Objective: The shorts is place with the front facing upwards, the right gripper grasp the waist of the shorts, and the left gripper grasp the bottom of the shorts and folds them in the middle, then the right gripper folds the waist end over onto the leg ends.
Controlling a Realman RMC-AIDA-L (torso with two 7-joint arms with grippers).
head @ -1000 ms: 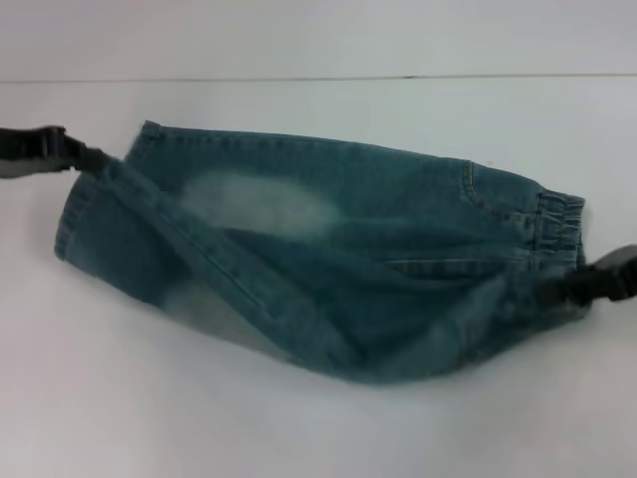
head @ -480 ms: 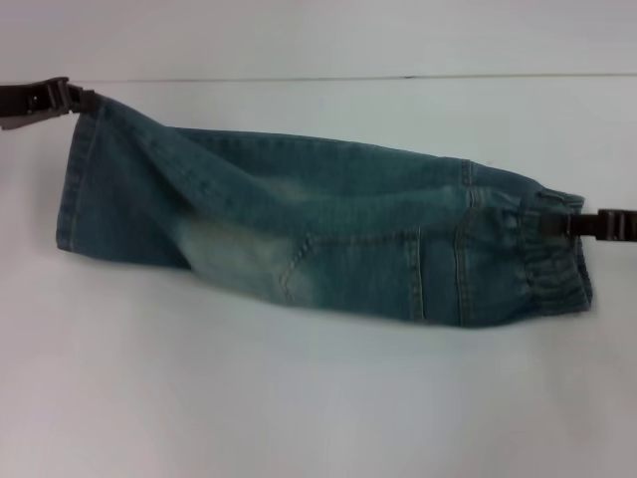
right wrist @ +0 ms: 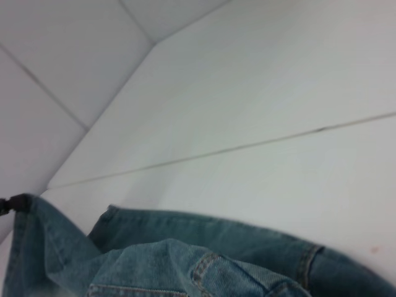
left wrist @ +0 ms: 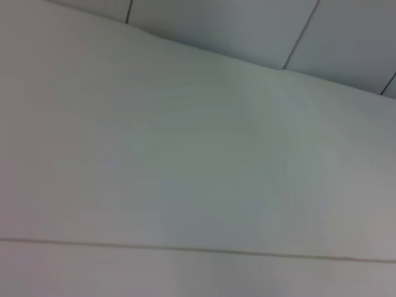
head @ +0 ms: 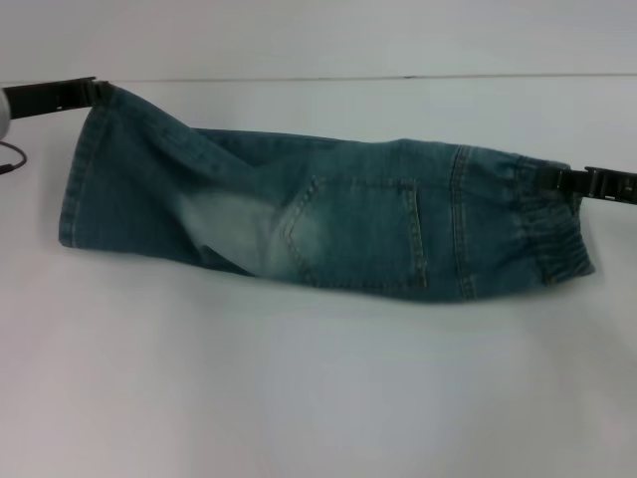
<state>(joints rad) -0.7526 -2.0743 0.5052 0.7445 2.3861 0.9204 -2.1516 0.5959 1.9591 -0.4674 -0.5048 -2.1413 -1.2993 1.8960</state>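
A white table (head: pixel 318 398) is seen; behind its far edge a pale wall (head: pixel 318 35) is seen, crossed by thin dark panel seams (left wrist: pixel 300 34).

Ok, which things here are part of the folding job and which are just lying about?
Part of the job:
- shorts
- waist of the shorts, held by the right gripper
- bottom of the shorts, held by the left gripper

Lying about:
- nothing; only the white table
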